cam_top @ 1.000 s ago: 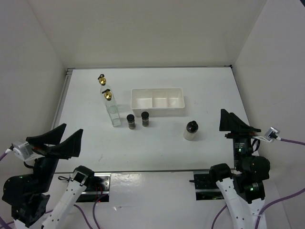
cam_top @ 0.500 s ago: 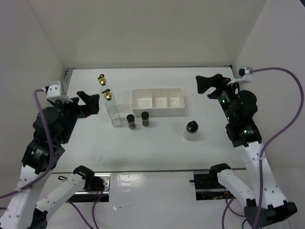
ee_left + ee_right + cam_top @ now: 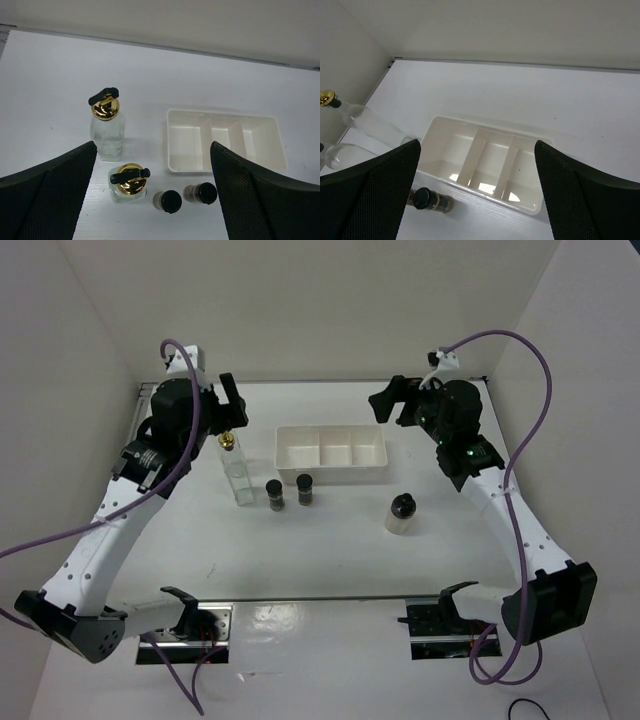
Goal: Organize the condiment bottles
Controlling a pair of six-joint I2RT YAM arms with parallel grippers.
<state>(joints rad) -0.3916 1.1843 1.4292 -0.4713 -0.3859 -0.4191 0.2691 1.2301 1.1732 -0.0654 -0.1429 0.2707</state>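
The left gripper (image 3: 232,410) and right gripper (image 3: 388,405) gape, empty. All five glass condiment bottles (image 3: 240,480) wait outside the white divided tray (image 3: 330,427).

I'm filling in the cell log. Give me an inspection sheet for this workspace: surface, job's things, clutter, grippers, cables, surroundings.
Surface: white table, no spills seen.
Job's things: two tall bottles stand upright left of the tray. Two dark jars stand on its near side. The pale jar stands apart, to the right. The tray's three compartments are empty.
Clutter: nothing seen.
Grippers: the left gripper and right gripper are both open, raised and holding nothing.
Cables: purple cables loop from both wrists, clear of the bottles.
Surroundings: white walls on three sides.
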